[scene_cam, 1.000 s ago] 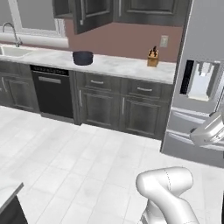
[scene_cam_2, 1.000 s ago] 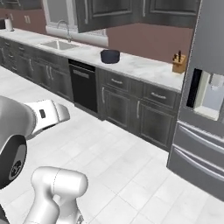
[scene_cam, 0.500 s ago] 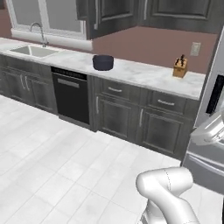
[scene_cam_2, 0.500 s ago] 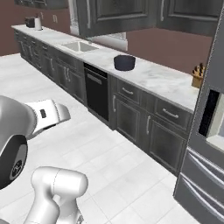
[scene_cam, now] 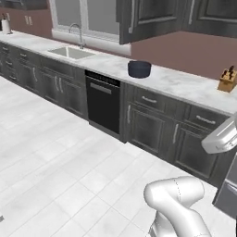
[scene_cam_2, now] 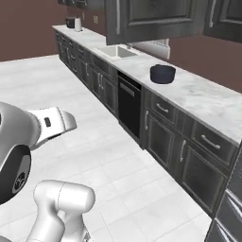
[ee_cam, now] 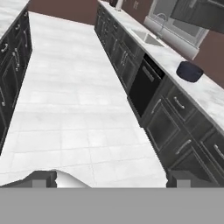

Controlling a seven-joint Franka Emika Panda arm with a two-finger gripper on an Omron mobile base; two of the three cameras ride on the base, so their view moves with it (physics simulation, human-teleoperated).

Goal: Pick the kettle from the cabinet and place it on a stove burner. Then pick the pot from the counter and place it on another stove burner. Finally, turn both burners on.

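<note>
The round dark pot (scene_cam: 139, 69) (scene_cam_2: 162, 73) (ee_cam: 190, 71) stands on the white marble counter (scene_cam: 185, 85) (scene_cam_2: 203, 97) (ee_cam: 205, 94), right of the sink. My gripper (ee_cam: 111, 179) hangs well away from it over the floor. It is open, its fingertips (ee_cam: 43, 178) far apart with nothing between them. The kettle and the stove burners are out of view.
A sink (scene_cam: 69, 52) with a tap, a black dishwasher (scene_cam: 102, 102) and dark base cabinets (scene_cam: 152, 127) run under the counter. A knife block (scene_cam: 227, 79) sits at its right end. Doored wall cabinets (scene_cam: 148, 18) hang above. Wide white tiled floor (scene_cam: 51, 157) lies in front.
The whole picture has slid right as the base turned left: the fridge has mostly left the view and the sink end of the counter has come in. The pot has stayed put.
</note>
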